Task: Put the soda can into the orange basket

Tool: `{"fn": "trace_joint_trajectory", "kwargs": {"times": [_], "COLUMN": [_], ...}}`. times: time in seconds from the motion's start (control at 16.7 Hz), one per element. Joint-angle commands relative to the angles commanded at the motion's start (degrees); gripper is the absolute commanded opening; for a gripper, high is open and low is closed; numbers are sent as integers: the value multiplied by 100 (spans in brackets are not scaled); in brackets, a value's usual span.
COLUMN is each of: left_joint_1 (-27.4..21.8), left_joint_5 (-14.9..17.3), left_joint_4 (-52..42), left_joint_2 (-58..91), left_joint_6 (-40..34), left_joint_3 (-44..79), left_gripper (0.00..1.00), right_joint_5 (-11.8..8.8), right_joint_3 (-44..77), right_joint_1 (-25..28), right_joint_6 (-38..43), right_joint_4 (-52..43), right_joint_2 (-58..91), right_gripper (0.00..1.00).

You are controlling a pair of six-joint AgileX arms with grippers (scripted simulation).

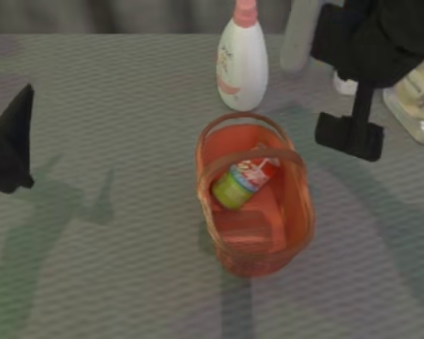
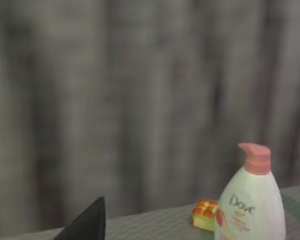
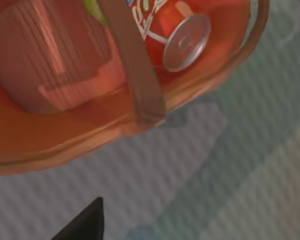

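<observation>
The soda can (image 1: 243,182) lies on its side inside the orange basket (image 1: 297,226). The right gripper (image 1: 350,135) hangs nearby; the left gripper (image 1: 10,145) sits parked at the counter's left edge. Whether either is spread, I cannot tell.

The can (image 1: 244,181) lies on its side in the basket (image 1: 297,212), under the handle. The right claw (image 1: 349,136) hangs just to the basket's right, toward the far side. A bottle (image 1: 242,63) stands behind the basket, to the claw's left. The left claw (image 1: 10,145) sits at the table's (image 1: 106,268) left edge, well apart.
</observation>
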Motion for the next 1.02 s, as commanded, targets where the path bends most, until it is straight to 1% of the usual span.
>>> {"fn": "trace_joint_trajectory", "kwargs": {"times": [0.12, 0.24, 0.36, 0.48, 0.6, 1.02], "left_joint_1": [134, 243, 327, 384, 409, 410], "left_joint_5": [-565, -1051, -1434, -1697, -1815, -1819], "left_joint_4": [-494, -943, -1318, -1590, -1717, -1722], "left_joint_2": [-1062, -1963, -2649, -3094, -3289, -3296], "left_joint_6": [78, 154, 219, 265, 286, 287], "left_joint_3": [-550, -1060, -1490, -1804, -1951, -1957], "left_gripper": [100, 100, 100, 100, 100, 100], "right_joint_5": [4, 8, 10, 12, 13, 13], "right_joint_3": [987, 1821, 2423, 2824, 2990, 2893], "right_joint_1": [286, 535, 722, 852, 907, 895], "right_joint_6": [-418, -784, -1059, -1250, -1332, -1339], "right_joint_4": [-632, -1194, -1624, -1929, -2062, -1978], "right_joint_2": [995, 1863, 2506, 2938, 3121, 3114], "right_gripper": [100, 100, 100, 100, 100, 100]}}
